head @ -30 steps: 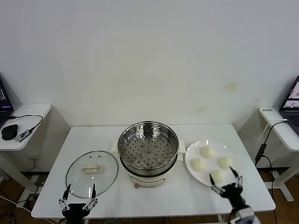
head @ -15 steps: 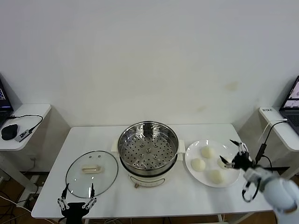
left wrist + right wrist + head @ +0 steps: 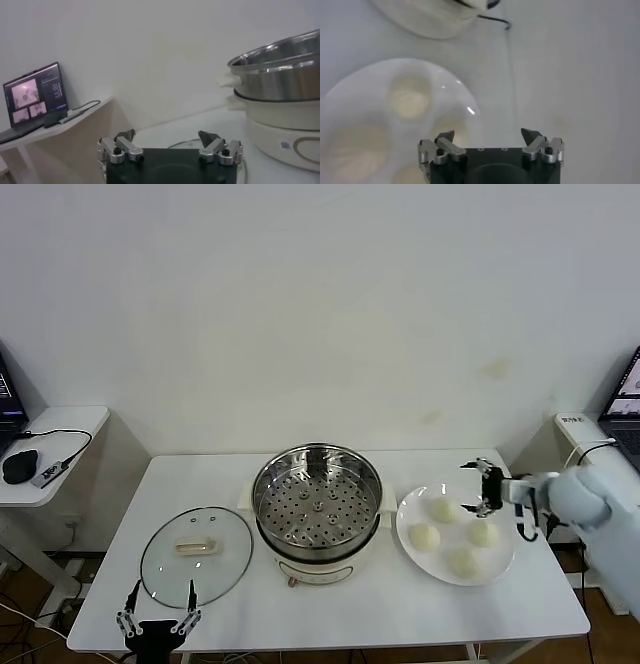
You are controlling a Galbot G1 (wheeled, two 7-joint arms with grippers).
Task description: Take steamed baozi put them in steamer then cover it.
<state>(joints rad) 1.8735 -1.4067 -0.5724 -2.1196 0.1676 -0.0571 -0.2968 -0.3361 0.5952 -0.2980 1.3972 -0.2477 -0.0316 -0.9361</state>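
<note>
The white, flat worktop (image 3: 330, 604) carries all items. At its centre is seen the steamer (image 3: 317, 502), a round polished steel pot with a perforated tray on a white base. Left of it lies the cover (image 3: 196, 550), a clear glass disc with a cream oblong handle. Four smooth, pale, round baozi (image 3: 443, 510) rest on a white plate (image 3: 505, 559) at right. The right claw (image 3: 484, 488) is held released above the plate, grasping nothing. The left claw (image 3: 158, 616) is parked released at the near edge.
</note>
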